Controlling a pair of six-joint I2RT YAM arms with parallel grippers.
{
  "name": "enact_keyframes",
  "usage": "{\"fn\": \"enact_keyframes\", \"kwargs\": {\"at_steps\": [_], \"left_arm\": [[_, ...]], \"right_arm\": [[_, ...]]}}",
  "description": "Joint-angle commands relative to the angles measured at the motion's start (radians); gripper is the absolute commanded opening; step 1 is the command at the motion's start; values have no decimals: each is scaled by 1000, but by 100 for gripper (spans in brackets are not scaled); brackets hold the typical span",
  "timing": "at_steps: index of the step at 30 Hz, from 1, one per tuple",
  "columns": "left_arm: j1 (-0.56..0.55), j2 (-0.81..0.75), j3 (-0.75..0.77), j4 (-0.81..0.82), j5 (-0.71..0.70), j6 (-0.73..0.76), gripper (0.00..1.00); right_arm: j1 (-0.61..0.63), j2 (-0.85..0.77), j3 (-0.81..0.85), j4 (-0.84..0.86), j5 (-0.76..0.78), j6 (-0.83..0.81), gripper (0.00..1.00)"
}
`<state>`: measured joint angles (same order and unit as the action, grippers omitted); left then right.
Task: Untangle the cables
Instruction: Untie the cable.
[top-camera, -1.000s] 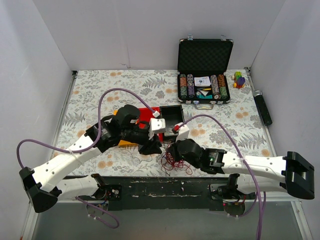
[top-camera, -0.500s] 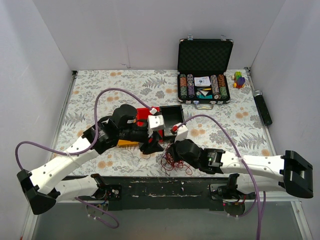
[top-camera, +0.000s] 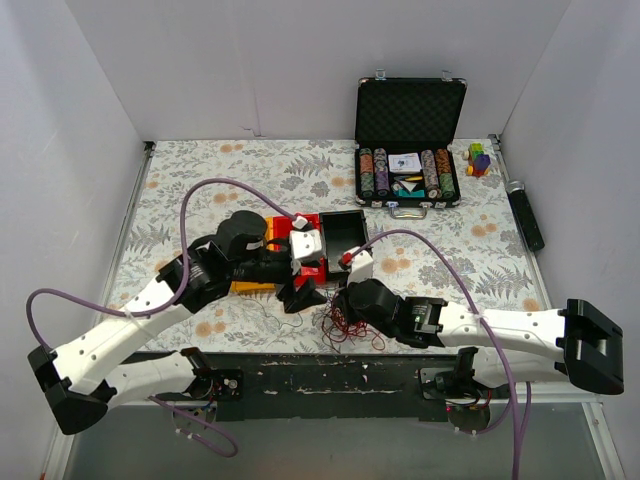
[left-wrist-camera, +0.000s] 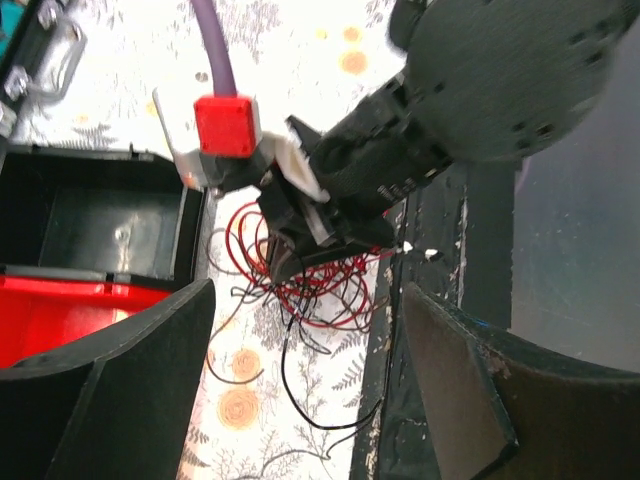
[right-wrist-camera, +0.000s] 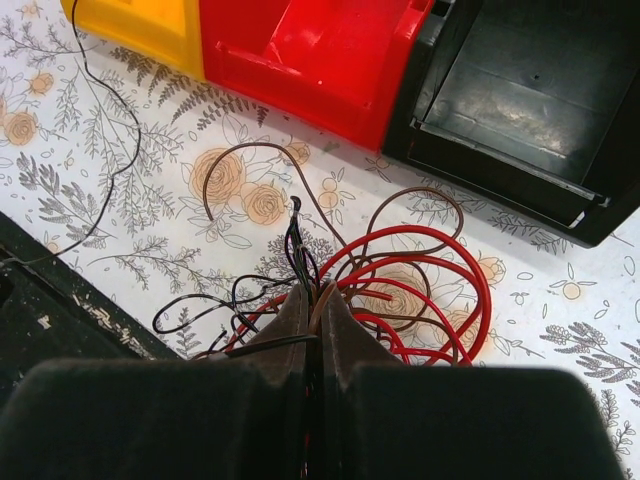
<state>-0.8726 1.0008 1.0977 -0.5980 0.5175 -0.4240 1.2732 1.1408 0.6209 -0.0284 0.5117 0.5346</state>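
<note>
The cables (top-camera: 352, 328) lie as a fist-sized tangle of red, black and brown wires on the floral cloth near the front edge. My right gripper (right-wrist-camera: 318, 300) is shut on a bundle of these strands, and red loops (right-wrist-camera: 440, 270) fan out beyond its tips. The left wrist view shows those jaws (left-wrist-camera: 300, 235) clamped on the tangle (left-wrist-camera: 320, 295). My left gripper (left-wrist-camera: 300, 400) stands open just left of the tangle (top-camera: 300, 293). Its fingers (left-wrist-camera: 110, 390) hold nothing; a loose black strand (left-wrist-camera: 290, 370) lies on the cloth between them.
A red bin (right-wrist-camera: 310, 50), a yellow bin (right-wrist-camera: 140, 25) and an open black box (right-wrist-camera: 520, 100) stand right behind the tangle. An open case of poker chips (top-camera: 410, 150), a small coloured toy (top-camera: 478, 158) and a black tool (top-camera: 527, 215) are at the back right. The black table edge (left-wrist-camera: 450, 260) runs beside the wires.
My left gripper has opened wide and risen slightly with its arm. The right gripper stays shut on the wires in about the same place.
</note>
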Motion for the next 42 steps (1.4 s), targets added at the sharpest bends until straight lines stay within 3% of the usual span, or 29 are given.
{"fn": "enact_keyframes", "kwargs": {"at_steps": [1, 7, 9, 10, 13, 14, 16, 30, 36, 42], "left_arm": [[0, 19, -62, 18, -69, 19, 76], [0, 101, -70, 15, -136, 57, 75], [0, 108, -67, 12, -132, 73, 67], [0, 113, -59, 9, -128, 73, 56], [0, 117, -30, 9, -123, 71, 8], [0, 117, -18, 4, -131, 70, 0], [0, 114, 13, -14, -126, 70, 0], [0, 81, 235, -132, -42, -7, 0], [0, 94, 336, -174, -14, -33, 0], [0, 95, 499, -137, -149, -7, 0]], "right_arm": [[14, -15, 56, 30, 33, -19, 1], [23, -29, 51, 30, 48, -13, 1], [25, -33, 48, 30, 50, -12, 1], [25, -33, 48, 30, 50, -12, 1], [25, -35, 40, 30, 48, -4, 1], [26, -35, 34, 30, 51, 2, 1], [25, -39, 17, 30, 62, 18, 3], [26, 25, -119, 111, 64, 143, 45], [26, 68, -141, 124, 45, 185, 50], [26, 63, -213, 156, 14, 232, 56]]}}
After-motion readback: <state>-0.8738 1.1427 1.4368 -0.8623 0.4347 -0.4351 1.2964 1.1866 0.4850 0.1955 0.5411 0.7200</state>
